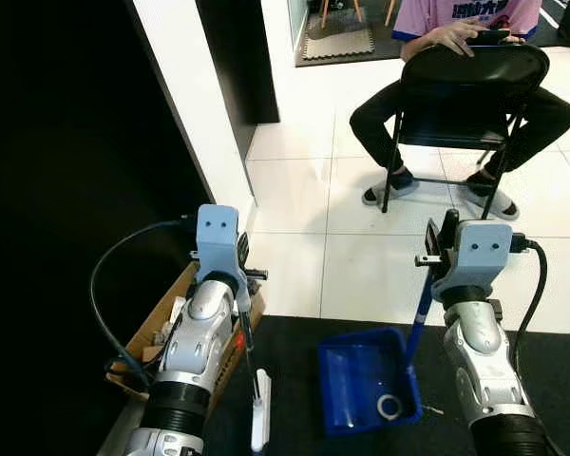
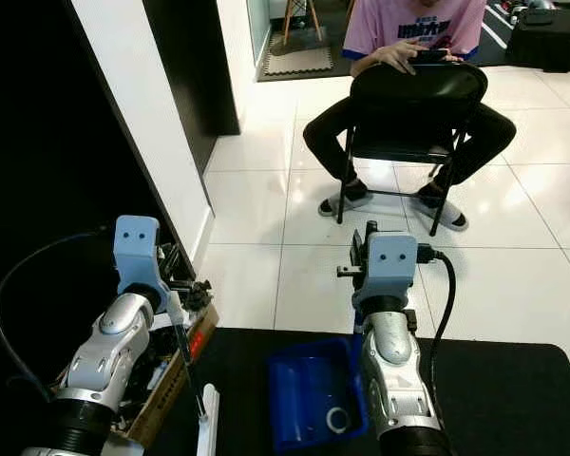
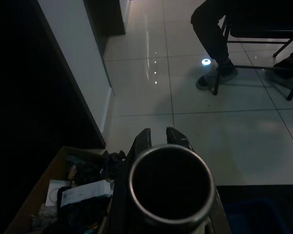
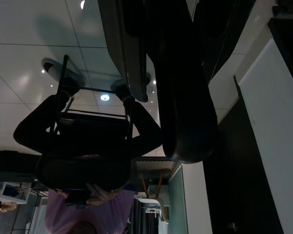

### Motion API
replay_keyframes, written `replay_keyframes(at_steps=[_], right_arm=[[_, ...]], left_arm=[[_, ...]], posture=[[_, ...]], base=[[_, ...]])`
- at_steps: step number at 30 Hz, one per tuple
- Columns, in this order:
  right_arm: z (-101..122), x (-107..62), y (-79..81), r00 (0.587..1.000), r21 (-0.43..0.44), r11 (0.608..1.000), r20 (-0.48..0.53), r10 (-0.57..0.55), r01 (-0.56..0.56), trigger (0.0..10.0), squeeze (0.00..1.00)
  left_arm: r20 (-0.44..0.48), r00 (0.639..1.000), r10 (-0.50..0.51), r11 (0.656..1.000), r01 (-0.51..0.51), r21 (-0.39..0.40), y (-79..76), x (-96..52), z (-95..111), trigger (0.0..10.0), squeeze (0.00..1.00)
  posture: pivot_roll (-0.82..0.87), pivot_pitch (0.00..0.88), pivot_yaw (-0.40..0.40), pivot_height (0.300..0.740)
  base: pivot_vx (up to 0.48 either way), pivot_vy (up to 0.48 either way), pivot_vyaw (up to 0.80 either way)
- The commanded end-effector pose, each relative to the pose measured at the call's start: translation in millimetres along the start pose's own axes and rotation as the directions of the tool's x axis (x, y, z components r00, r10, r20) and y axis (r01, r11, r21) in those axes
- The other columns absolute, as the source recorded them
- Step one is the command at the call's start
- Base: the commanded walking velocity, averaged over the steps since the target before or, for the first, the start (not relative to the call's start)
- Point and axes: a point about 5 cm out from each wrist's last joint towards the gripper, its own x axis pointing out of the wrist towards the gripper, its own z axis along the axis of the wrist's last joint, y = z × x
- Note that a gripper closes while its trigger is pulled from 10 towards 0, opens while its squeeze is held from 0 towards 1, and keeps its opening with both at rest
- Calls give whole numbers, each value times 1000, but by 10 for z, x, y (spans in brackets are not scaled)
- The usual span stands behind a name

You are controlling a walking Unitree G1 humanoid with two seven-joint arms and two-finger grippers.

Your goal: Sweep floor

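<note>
1. Low on the robot's left, the left gripper (image 1: 250,275) has its black fingers (image 3: 142,141) drawn narrow around a thin dark rod, the handle of a small broom (image 1: 258,418), whose white head hangs over the black mat (image 1: 285,380).
2. On the robot's right, the right gripper (image 1: 426,261) clamps the blue handle of a blue plastic dustpan (image 1: 366,380); its fingers are drawn narrow around the handle.
3. That dustpan is a shallow, glossy rectangular tray resting on the mat between the two arms, with a small white ring (image 1: 390,407) lying in its near corner.
4. A cardboard box (image 1: 142,337) full of mixed clutter stands beside the left arm, against a black wall (image 1: 195,104).
5. Beyond the mat, the floor (image 1: 294,199) is glossy white square tile with thin grout lines.
6. A person (image 1: 456,57) in a pink shirt with dark printing, too small to read, and black trousers sits astride a black folding chair (image 1: 475,85), hands on its backrest.
7. Each silver arm ends in a pale blue wrist housing, with a black cable looping from it.
</note>
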Motion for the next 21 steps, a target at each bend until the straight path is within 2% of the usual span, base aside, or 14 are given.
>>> replay_keyframes(at_steps=[1, 21], right_arm=[[65, 24, 50, 999, 9, 1000, 28, 15, -15, 10000, 0], [40, 15, 40, 1000, 5, 1000, 15, 10, -10, 10000, 0]], left_arm=[[5, 1000, 21, 1000, -21, 11, 39, -19, 17, 10000, 0], [-8, 1000, 21, 1000, -21, 17, 37, -5, 6, 10000, 0]], posture=[[-77, 113, 131, 740], [-79, 115, 135, 740]], base=[[0, 0, 794], [0, 0, 794]])
